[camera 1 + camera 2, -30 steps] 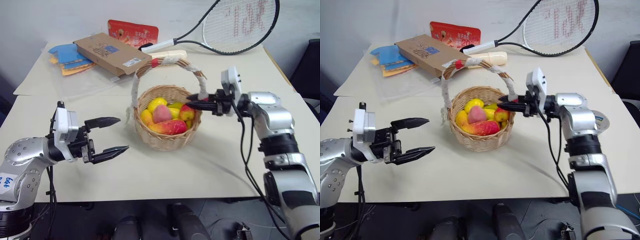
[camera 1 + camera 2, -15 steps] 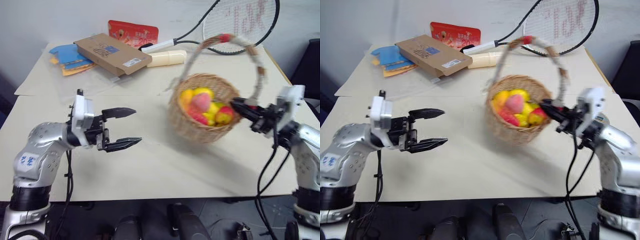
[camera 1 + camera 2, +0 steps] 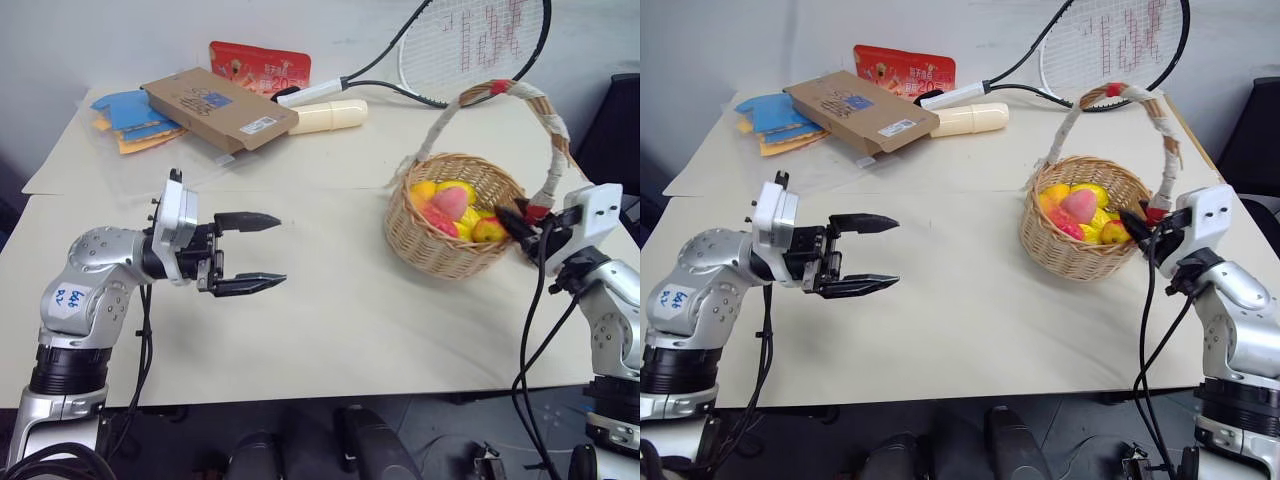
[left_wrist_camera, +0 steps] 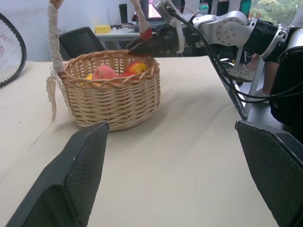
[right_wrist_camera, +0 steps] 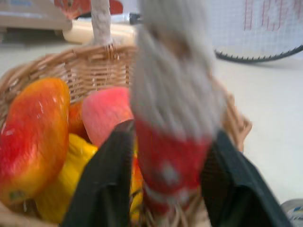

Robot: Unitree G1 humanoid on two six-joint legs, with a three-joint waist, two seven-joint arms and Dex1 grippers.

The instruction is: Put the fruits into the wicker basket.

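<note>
The wicker basket (image 3: 440,250) stands on the right side of the table, its tall cloth-wrapped handle (image 3: 500,92) arching over it. Inside lie the fruits: a pink peach (image 3: 447,203), a red-to-yellow mango (image 5: 33,137) and yellow ones (image 5: 71,175). My right gripper (image 3: 515,222) is at the basket's right rim, open, with the handle's red-taped foot (image 5: 165,175) between its fingers. Over the table's left half, my left gripper (image 3: 280,250) hangs wide open and empty, pointing toward the basket (image 4: 111,94).
Along the back edge lie a tennis racket (image 3: 470,40), a cream cylinder (image 3: 325,117), a flat cardboard box (image 3: 220,105), a red packet (image 3: 258,65) and blue and orange sheets (image 3: 130,112). The basket stands near the table's right edge (image 3: 590,190).
The basket has slid from the table's middle to the right, drawn by my right gripper on its handle. That gripper's fingers have since parted. My left gripper has shifted a little toward the middle.
</note>
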